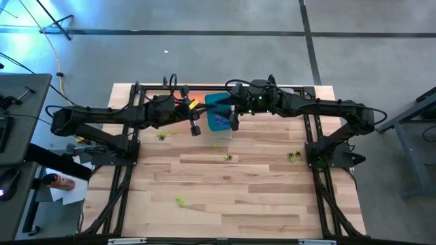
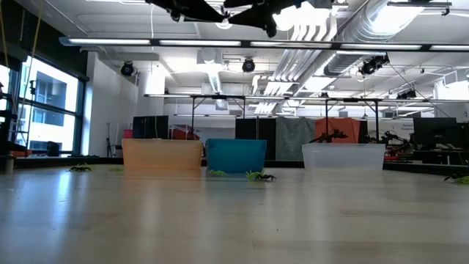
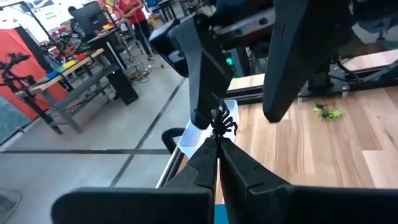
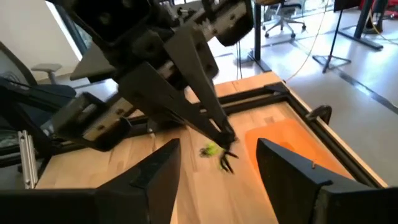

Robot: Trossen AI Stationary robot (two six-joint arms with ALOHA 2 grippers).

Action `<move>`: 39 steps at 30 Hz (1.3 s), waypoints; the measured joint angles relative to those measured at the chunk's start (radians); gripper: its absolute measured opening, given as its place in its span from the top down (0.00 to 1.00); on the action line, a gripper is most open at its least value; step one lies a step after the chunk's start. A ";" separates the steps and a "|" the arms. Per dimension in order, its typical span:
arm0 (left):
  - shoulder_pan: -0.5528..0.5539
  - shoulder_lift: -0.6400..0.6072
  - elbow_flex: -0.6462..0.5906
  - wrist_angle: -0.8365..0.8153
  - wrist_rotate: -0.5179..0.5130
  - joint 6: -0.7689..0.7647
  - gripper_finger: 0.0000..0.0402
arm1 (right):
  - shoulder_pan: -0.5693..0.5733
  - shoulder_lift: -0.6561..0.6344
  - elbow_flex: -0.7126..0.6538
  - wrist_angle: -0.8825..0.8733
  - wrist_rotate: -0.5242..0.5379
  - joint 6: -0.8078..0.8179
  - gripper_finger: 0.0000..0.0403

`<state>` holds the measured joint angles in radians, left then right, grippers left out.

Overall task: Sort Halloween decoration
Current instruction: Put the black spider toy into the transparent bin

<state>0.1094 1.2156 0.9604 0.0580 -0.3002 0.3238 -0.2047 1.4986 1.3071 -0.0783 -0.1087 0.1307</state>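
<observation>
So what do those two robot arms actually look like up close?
Both arms are matte black and jointed. The left arm carries looping black cables and a yellow tag. The right arm shows small green lights. Each ends in a pincer with two flat, tapering black fingers.

Three bins stand along the far edge of the table: one orange bin (image 2: 162, 155), one teal bin (image 2: 236, 155), one clear bin (image 2: 343, 156). Two arms are present. Loose trinkets on the wood in the high view: at least six counted, with the nearest (image 1: 180, 201) yellow-green. One black trinket (image 3: 222, 122) is held aloft.
</observation>
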 joint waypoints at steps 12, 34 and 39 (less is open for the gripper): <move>0.001 0.006 0.000 0.001 0.004 -0.007 1.00 | 0.002 0.002 0.000 0.011 0.000 0.003 0.70; 0.002 0.006 0.000 0.021 0.033 -0.005 1.00 | 0.002 0.002 -0.001 -0.009 0.030 0.048 0.98; 0.002 0.006 0.000 0.021 0.030 -0.058 0.96 | 0.002 0.002 -0.001 -0.008 0.029 0.048 0.98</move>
<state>0.1111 1.2221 0.9604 0.0792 -0.2707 0.2659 -0.2024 1.5009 1.3060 -0.0867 -0.0795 0.1786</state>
